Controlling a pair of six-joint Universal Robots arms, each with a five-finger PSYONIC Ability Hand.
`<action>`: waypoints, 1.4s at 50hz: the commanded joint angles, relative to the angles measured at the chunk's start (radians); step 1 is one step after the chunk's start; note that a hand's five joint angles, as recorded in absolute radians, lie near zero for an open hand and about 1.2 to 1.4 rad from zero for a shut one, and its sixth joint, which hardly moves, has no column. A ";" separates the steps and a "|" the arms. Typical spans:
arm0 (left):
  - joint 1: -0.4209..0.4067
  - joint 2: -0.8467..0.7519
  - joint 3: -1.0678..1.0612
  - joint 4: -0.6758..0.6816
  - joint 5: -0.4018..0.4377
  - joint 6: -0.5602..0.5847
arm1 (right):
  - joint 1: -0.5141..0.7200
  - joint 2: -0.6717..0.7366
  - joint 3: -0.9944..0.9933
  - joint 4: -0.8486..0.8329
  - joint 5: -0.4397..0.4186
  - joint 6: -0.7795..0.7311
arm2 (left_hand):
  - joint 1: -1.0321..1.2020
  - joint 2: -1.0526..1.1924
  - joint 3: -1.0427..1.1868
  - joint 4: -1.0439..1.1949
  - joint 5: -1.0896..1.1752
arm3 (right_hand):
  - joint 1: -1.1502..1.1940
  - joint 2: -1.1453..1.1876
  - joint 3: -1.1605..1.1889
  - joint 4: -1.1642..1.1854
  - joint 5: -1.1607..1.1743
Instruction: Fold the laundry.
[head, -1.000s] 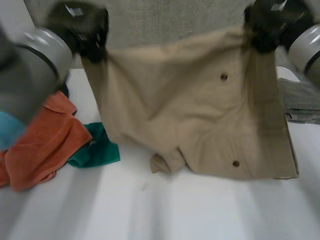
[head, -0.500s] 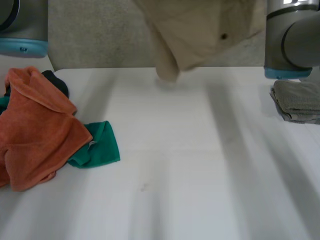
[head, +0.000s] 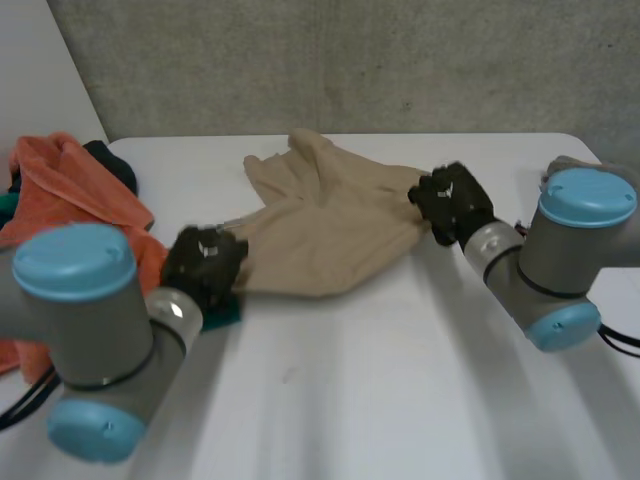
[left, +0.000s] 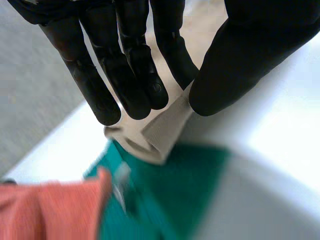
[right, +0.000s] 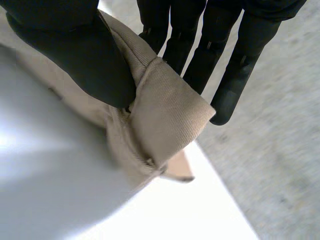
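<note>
So, the beige twill garment (head: 330, 225) lies rumpled on the white table (head: 400, 390), stretched between my two hands. My left hand (head: 203, 265) pinches one corner between thumb and fingers, and my right hand (head: 452, 203) pinches a bunched edge at the opposite end. Looks like the laying-out step to me. Next it needs pulling flat before any fold, keeping clear of the green cloth (left: 170, 200) just past my left fingertips and the orange towel (head: 70, 190) beside it.
</note>
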 joint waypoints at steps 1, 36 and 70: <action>-0.043 0.083 -0.063 -0.211 -0.086 0.060 | -0.005 -0.151 0.127 0.282 0.008 -0.082 | 0.253 0.194 0.199 0.194 0.225 | 0.297 0.222 0.206 0.198 0.214; -0.024 0.076 0.216 -0.340 0.149 0.016 | -0.077 -0.349 0.426 0.513 0.045 -0.219 | -0.827 -0.886 -0.881 -0.886 -0.855 | 0.297 0.222 0.206 0.198 0.214; 0.113 -0.775 1.171 -0.506 0.402 0.241 | -0.110 -0.294 0.443 0.384 0.045 -0.130 | 0.253 0.194 0.199 0.194 0.225 | 0.297 0.222 0.206 0.198 0.214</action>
